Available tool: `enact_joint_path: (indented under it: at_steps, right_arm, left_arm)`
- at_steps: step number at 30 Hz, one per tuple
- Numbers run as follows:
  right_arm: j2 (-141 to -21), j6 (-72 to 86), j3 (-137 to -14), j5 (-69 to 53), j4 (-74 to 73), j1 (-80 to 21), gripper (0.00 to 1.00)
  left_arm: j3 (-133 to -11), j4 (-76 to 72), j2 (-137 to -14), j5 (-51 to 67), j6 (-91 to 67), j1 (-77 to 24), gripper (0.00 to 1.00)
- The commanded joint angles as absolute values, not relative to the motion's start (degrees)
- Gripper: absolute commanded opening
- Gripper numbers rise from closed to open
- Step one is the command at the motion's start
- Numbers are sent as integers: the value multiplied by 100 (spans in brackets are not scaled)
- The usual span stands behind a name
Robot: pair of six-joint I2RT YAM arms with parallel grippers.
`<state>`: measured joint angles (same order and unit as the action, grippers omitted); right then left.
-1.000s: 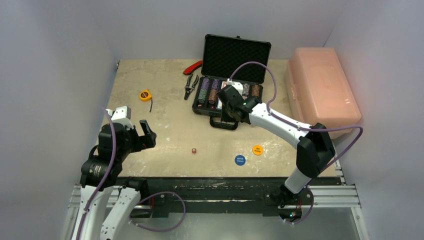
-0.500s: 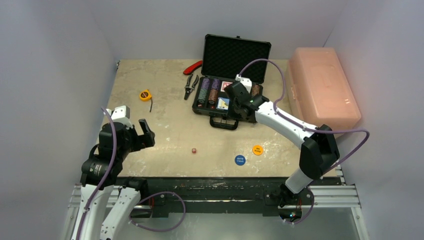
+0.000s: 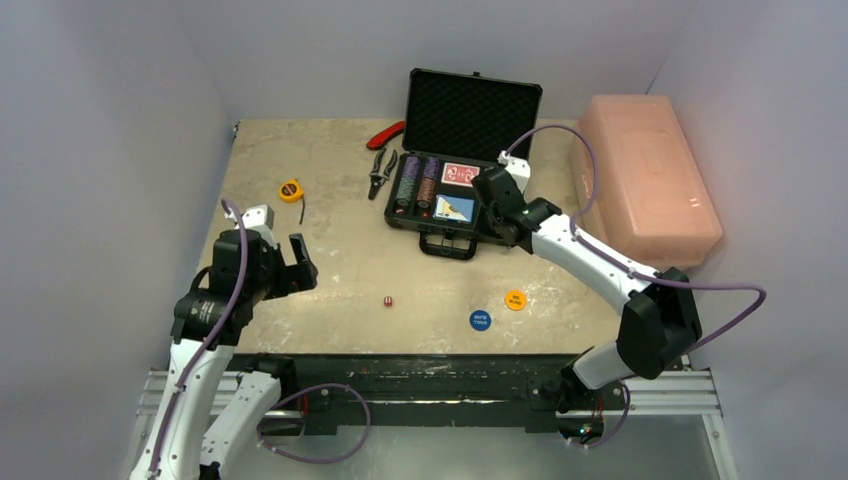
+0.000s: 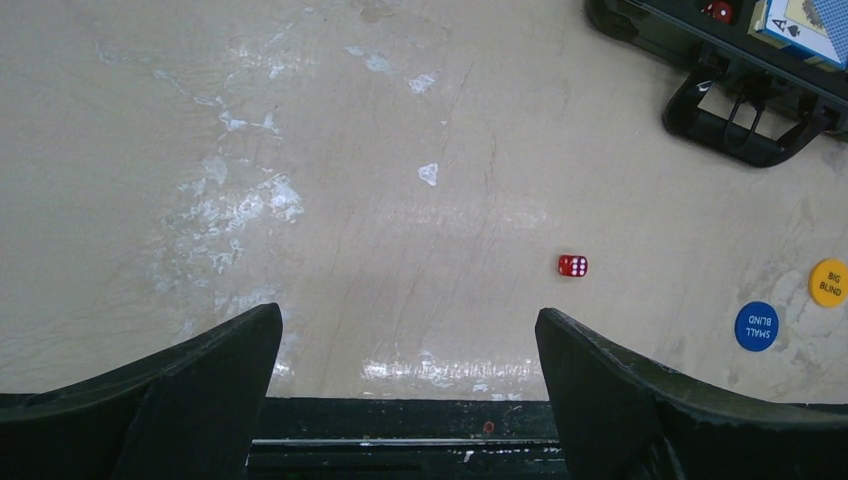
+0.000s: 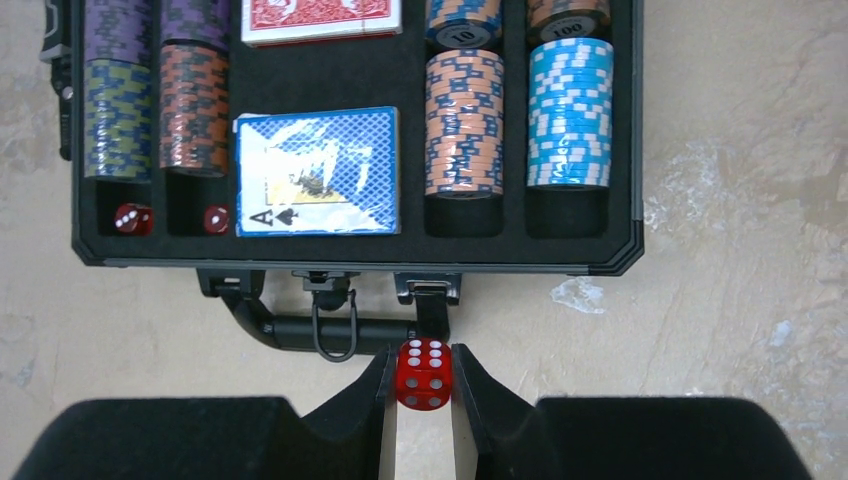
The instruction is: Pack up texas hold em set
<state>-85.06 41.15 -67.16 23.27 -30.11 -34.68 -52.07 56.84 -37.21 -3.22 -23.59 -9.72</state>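
The black briefcase (image 3: 432, 222) lies open at the back of the table, its foam lid (image 3: 470, 115) upright. Its tray (image 5: 350, 262) holds striped chip stacks (image 5: 463, 120), a blue deck (image 5: 316, 172), a red deck (image 5: 320, 18) and two red dice (image 5: 132, 219). My right gripper (image 5: 424, 362) is shut on a red die (image 5: 424, 385), above the table just in front of the case handle (image 5: 300, 330); it is hidden in the top view (image 3: 497, 207). My left gripper (image 4: 410, 390) is open and empty at the near left (image 3: 290, 262). Another red die (image 4: 572, 265), a blue disc (image 4: 756, 326) and an orange disc (image 4: 829, 282) lie on the table.
A pink plastic box (image 3: 645, 175) stands at the right. A red-handled folding saw and black pliers (image 3: 382, 172) lie left of the case. A yellow tape measure (image 3: 290, 190) lies at the left. The table's near edge (image 4: 400, 405) runs just under my left gripper.
My right gripper has moved right across the case, uncovering the decks, and now hangs by its front edge. My left gripper has turned slightly.
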Motion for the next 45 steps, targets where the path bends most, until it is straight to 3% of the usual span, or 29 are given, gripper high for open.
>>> enact_joint_path:
  at_steps: [1, 17, 45]
  right_arm:
    - [-8276, 4344, -6627, 2782, -2853, -3314, 0]
    - [-8292, 4900, -6596, 3234, -3128, -2943, 0]
    - [-9047, 4438, -6781, 2964, -3033, -2523, 0]
  left_arm:
    - [-5386, 5670, -3761, -133, -2346, -934, 98]
    - [-5106, 5295, -3593, -26, -2300, -923, 97]
    - [-5095, 5291, -3431, 242, -2250, -923, 97]
